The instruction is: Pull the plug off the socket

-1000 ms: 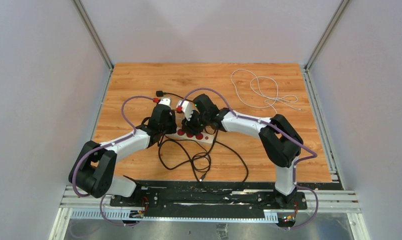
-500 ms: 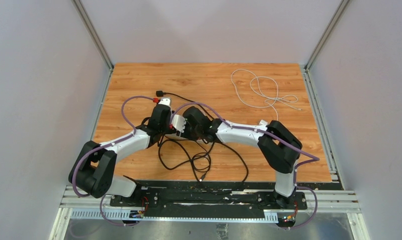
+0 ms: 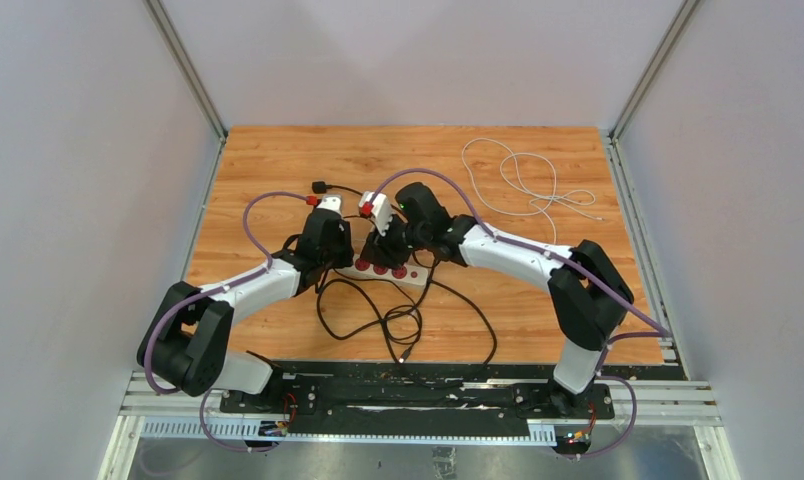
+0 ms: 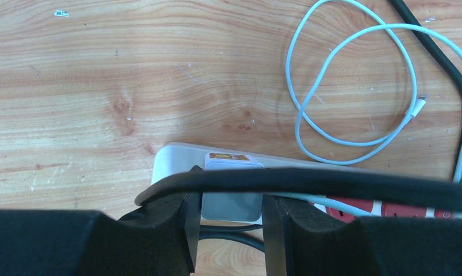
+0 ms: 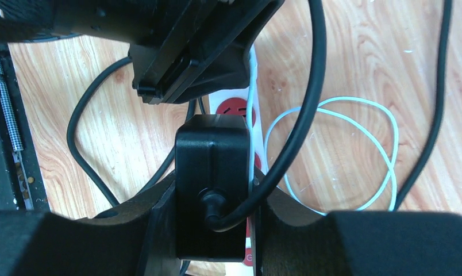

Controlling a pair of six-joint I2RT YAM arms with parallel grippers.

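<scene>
The cream-white socket strip [image 3: 415, 277] lies mid-table with three red outlets showing. My left gripper [image 3: 335, 263] is at its left end; in the left wrist view the gripper [image 4: 231, 214] is shut on a white cube plug [image 4: 231, 198] seated in the strip [image 4: 177, 158]. My right gripper [image 3: 391, 249] is over the strip's middle. In the right wrist view it [image 5: 215, 190] is shut on a black block plug [image 5: 211, 167] with a black cord, held over a red outlet [image 5: 231, 108]. Its prongs are hidden.
The black cord [image 3: 378, 320] lies tangled between the strip and the arm bases. One black cord crosses in front of my left fingers [image 4: 332, 187]. A thin white cable loops beside the strip [image 4: 355, 86], and another lies at the back right [image 3: 528, 180]. The left arm [image 5: 200, 40] is close ahead of my right gripper.
My right arm dipped down and left over the strip half a second ago, then rose back to the right, uncovering the red outlets. My left arm has not moved.
</scene>
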